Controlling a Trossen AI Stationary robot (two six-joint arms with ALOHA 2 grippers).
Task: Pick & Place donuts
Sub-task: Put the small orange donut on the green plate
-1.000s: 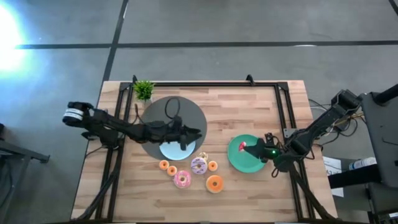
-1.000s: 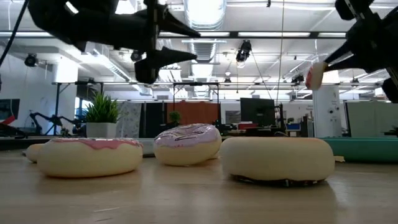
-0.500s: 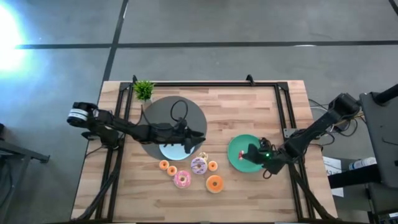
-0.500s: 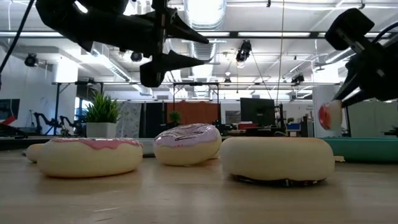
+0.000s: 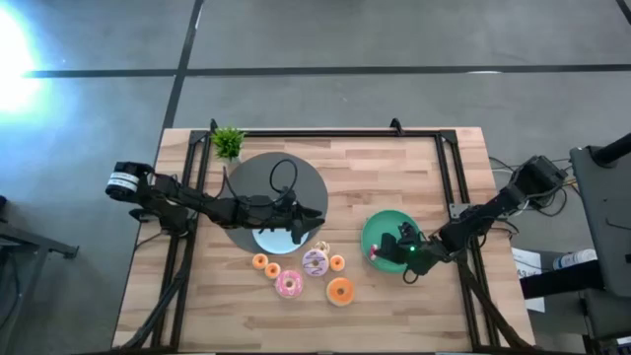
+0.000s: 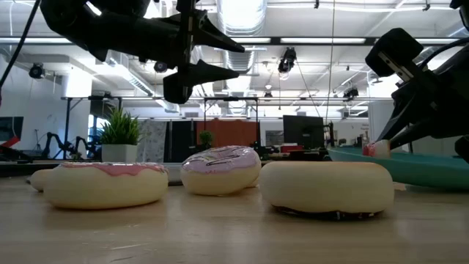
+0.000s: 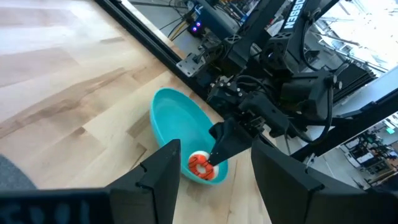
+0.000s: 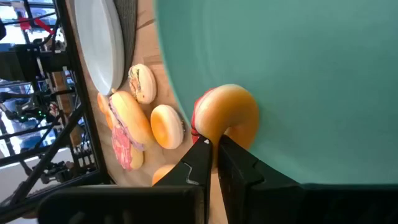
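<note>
Donuts: one red donut (image 8: 225, 118) is on the green plate (image 5: 380, 229), right gripper (image 5: 392, 252) jaws closed on it. The others remain lower centre; left gripper (image 5: 308, 229) jaws open.

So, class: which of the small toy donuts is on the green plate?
The red-frosted donut, gripped by the right tool; the others lie on bare wood.

Even overhead light; white glare patch on floor (image 5: 15, 44) at high view's left edge. Low view backlit by ceiling lamps (image 6: 242, 11) (arms silhouetted), background soft.
</note>
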